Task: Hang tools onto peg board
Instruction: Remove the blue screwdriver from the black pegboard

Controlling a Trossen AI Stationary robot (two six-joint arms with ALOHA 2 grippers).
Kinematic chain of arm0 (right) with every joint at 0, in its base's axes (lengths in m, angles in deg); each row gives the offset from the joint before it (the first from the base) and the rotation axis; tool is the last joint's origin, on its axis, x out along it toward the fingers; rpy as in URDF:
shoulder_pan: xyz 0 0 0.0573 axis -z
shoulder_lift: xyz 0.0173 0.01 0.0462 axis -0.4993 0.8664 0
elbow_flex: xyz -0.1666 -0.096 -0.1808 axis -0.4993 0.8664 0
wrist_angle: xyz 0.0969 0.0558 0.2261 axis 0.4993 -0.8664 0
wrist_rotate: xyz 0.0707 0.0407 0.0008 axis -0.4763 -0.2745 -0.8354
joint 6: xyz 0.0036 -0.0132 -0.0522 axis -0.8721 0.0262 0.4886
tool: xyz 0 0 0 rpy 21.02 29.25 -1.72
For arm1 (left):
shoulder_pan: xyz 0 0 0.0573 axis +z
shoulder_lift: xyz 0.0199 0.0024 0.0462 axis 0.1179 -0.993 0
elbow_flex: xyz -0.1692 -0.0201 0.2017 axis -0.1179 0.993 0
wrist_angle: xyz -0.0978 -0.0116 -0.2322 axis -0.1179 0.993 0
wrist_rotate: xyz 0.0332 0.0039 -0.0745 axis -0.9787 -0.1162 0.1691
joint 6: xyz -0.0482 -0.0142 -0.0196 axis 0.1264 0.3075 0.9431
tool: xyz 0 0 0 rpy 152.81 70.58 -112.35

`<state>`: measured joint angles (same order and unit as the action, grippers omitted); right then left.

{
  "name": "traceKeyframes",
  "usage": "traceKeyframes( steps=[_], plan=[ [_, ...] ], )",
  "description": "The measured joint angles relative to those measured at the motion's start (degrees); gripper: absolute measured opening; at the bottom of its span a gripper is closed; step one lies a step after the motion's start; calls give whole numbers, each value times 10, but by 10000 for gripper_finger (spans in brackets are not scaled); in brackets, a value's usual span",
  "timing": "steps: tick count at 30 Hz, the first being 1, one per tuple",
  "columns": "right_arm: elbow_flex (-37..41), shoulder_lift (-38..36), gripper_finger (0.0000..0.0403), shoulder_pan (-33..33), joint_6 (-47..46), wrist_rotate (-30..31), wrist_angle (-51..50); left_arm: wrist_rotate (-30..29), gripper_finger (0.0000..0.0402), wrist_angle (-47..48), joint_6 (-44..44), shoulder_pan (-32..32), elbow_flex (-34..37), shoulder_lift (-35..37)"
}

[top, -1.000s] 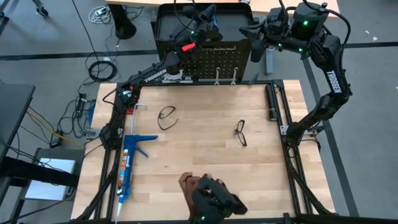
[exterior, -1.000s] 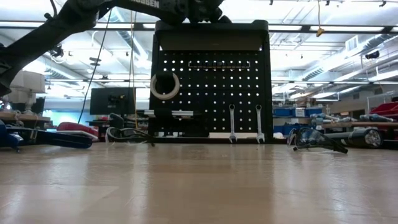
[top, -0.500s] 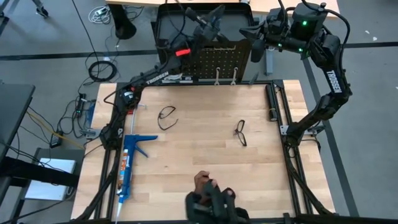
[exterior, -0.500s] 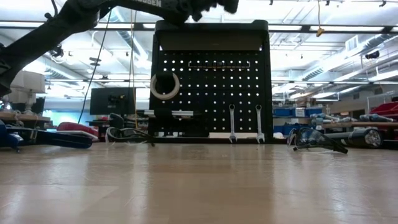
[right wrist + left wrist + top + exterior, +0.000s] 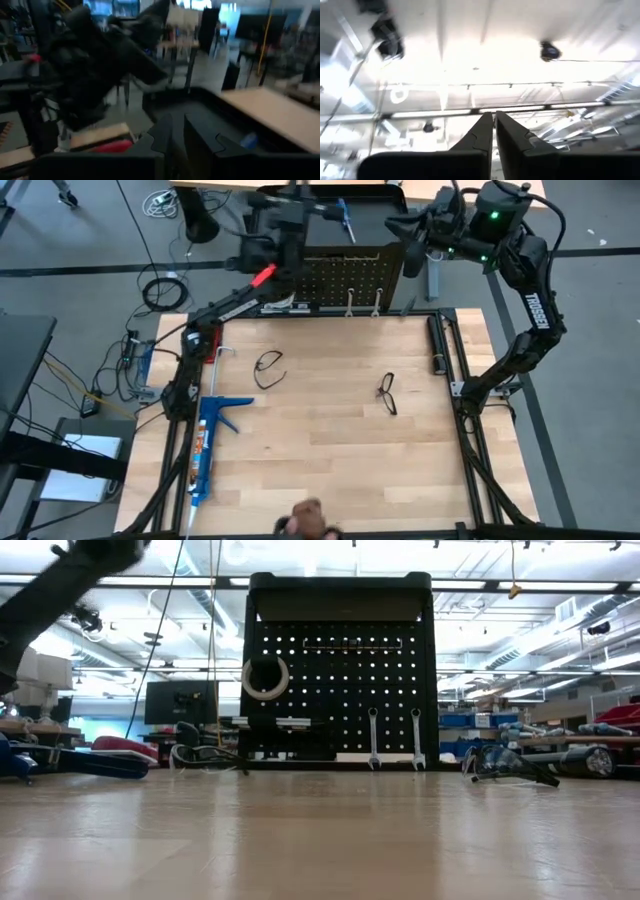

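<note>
My left pincer (image 5: 494,114) is raised above the top of the peg board (image 5: 340,690) and aims at the ceiling. Its fingers stand almost together with only a slit between them, and nothing is in it. From above it is smeared, so I cannot place its tip exactly.

My right pincer (image 5: 177,117) hangs behind the board's right end. Its fingers are narrow too, with a thin dark gap, and I see nothing gripped.

The blue-handled screwdriver (image 5: 345,220) lies on the black top of the board's frame. Its long axis runs from the far side toward the table (image 5: 330,460), slightly slanted. The end toward the table is the tip. My right wrist shows it only as a blue blob.

On the board's face, the white tape roll (image 5: 265,678) hangs at upper left with its hole facing the table. The two wrenches (image 5: 372,738) (image 5: 416,738) hang side by side at lower right, long axes straight up and down.

Two safety glasses lie on the table well apart. One pair (image 5: 268,367) is toward the left and the other pair (image 5: 388,393) toward the right. The level camera shows each pair as a dark tangle.

A blue caulking gun (image 5: 205,445) lies along the left edge, its long axis running near to far. At the near edge something brownish (image 5: 305,515) is cut off and too blurred to name.
</note>
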<state>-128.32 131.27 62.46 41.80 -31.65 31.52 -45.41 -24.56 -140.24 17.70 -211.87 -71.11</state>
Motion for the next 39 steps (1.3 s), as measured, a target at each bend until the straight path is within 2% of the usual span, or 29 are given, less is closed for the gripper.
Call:
traceKeyframes(
  steps=[4, 7, 14, 20, 23, 27, 32, 39],
  plan=[
    [2, 7, 77, -3, 38, -12, 72, -87, 7, 45, -6, -34, -2, 46],
    [10, 26, 96, -3, 50, -13, 129, -151, 4, 89, -42, -60, -1, 70],
    [14, 109, 145, -3, 67, 8, 240, -268, 6, 121, -131, -129, -1, 133],
    [14, 183, 179, 3, 65, 30, 381, -321, 6, 125, -201, -182, -1, 164],
    [14, 218, 187, 6, 69, 86, 417, -334, 6, 122, -231, -202, -1, 178],
    [15, 254, 189, 17, 62, 150, 419, -340, 6, 122, -244, -226, -1, 191],
    [12, 264, 189, 29, 32, 220, 340, -357, 6, 125, -264, -237, -1, 199],
    [11, 262, 189, 59, -6, 229, 262, -361, 6, 125, -283, -238, -1, 201]
  ],
)
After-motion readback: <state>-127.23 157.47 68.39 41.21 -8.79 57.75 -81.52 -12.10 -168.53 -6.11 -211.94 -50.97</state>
